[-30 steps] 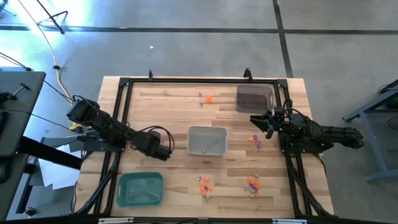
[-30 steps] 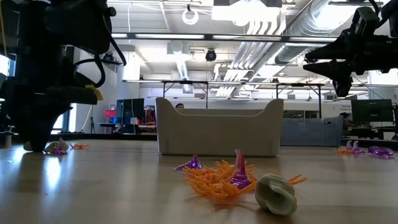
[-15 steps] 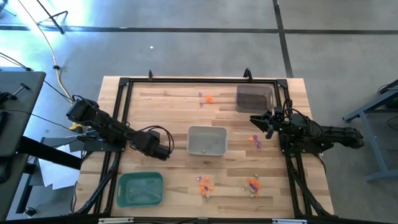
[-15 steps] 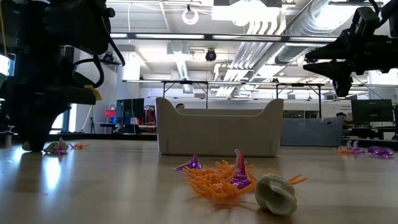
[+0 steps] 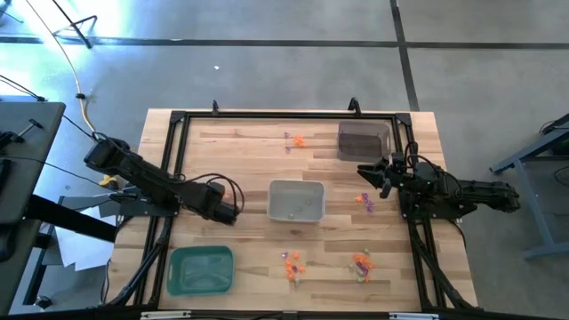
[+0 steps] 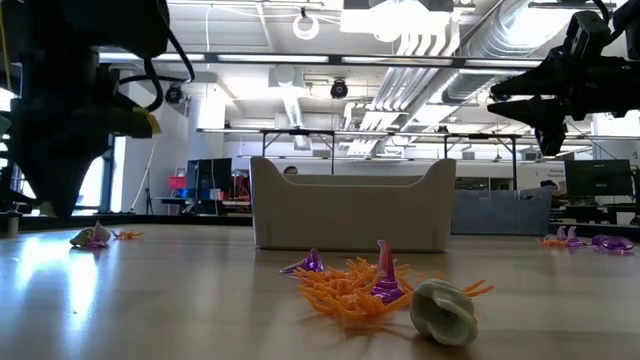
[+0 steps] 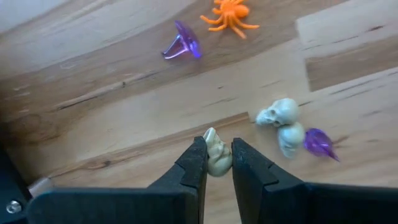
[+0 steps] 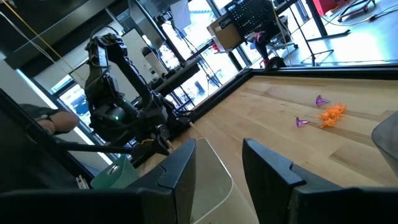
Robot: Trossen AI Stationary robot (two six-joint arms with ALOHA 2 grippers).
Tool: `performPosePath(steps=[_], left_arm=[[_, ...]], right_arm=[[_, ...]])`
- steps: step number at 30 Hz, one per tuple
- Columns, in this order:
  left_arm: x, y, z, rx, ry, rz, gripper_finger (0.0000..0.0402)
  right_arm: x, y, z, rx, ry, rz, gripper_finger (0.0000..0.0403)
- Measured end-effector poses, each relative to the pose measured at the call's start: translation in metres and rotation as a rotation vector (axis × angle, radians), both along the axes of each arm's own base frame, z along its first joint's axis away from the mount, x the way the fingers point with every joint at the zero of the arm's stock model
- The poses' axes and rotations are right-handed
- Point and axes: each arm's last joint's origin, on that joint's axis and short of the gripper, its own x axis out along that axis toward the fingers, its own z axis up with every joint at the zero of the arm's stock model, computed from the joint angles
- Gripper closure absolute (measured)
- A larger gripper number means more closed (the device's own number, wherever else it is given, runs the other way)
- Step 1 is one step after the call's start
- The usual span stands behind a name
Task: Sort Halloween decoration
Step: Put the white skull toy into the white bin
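Grey tray [image 5: 296, 201], pale trinket [image 5: 288, 214] inside

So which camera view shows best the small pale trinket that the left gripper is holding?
The left wrist view: the pale trinket sits pinched between the left gripper's fingers. The high view shows only the gripper; the low view shows just that dark arm; the right wrist view shows it far off.

A: Place type? Lab or workshop?

B: Robotics lab, open industrial hall. Exposed silver ducts [image 6: 440, 50] and strip lights on the ceiling, polished concrete floor [image 5: 267, 71] with dark seams.

A: Anything else backing that?

B: Wooden worktop [image 5: 249, 151] in a black metal frame [image 5: 178, 120], more benches and monitors [image 6: 590, 178] behind, big windows [image 8: 205, 12], loose yellow cable [image 5: 82, 98].
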Motion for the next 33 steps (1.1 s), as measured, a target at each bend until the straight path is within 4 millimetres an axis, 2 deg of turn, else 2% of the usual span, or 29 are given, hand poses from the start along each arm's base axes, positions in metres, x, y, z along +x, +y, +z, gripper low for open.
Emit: performPosePath(steps=[8,14,27,33], left_arm=[[-0.003,0.002,0.017,-0.009,-0.098,0.0,0.0362],[0.004,0.006,0.038,0.02,-0.192,-0.027,0.0362],[0.039,0.028,0.088,0.11,-0.355,-0.166,0.0362],[0.07,0.034,0.096,0.142,-0.411,-0.251,0.0362]], right_arm=[[0.0,0.0,0.0,0.0,0.0,0.0,0.0277],[0.0,0.0,0.0,0.0,0.0,0.001,0.0277],[0.0,0.0,0.0,0.0,0.0,0.0,0.0277],[0.0,0.0,0.0,0.0,0.0,0.0,0.0277]])
